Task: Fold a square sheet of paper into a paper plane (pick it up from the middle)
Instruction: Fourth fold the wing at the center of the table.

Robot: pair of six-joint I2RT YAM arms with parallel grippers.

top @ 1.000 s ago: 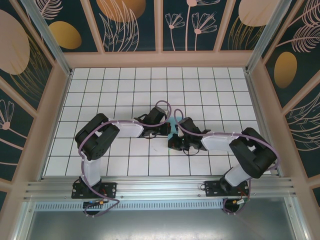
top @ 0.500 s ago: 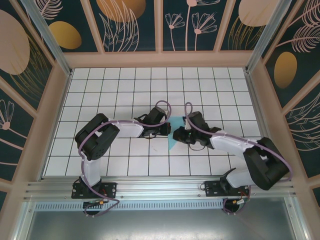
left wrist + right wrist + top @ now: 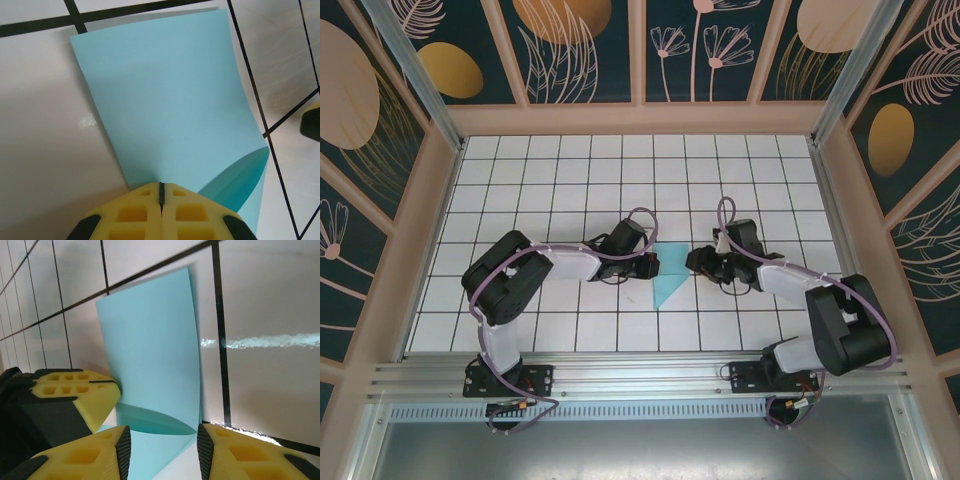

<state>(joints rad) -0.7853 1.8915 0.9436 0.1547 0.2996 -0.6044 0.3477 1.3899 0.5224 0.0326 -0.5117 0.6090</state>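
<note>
Opening and drawing back to the right, the right tool has let go of the paper. Its yellow foam pads now stand apart, where a second ago they were closed beside the left tool. Just beyond them, the thin light-blue folded sheet of paper rests near the middle of the white gridded desk. One layer bows up in a curve at the fold rather than lying flat. Farther on, the left tool stays clamped shut on the sheet's edge. The fold looks laid over but not yet pressed sharp, so the plane seems far from finished.
</note>
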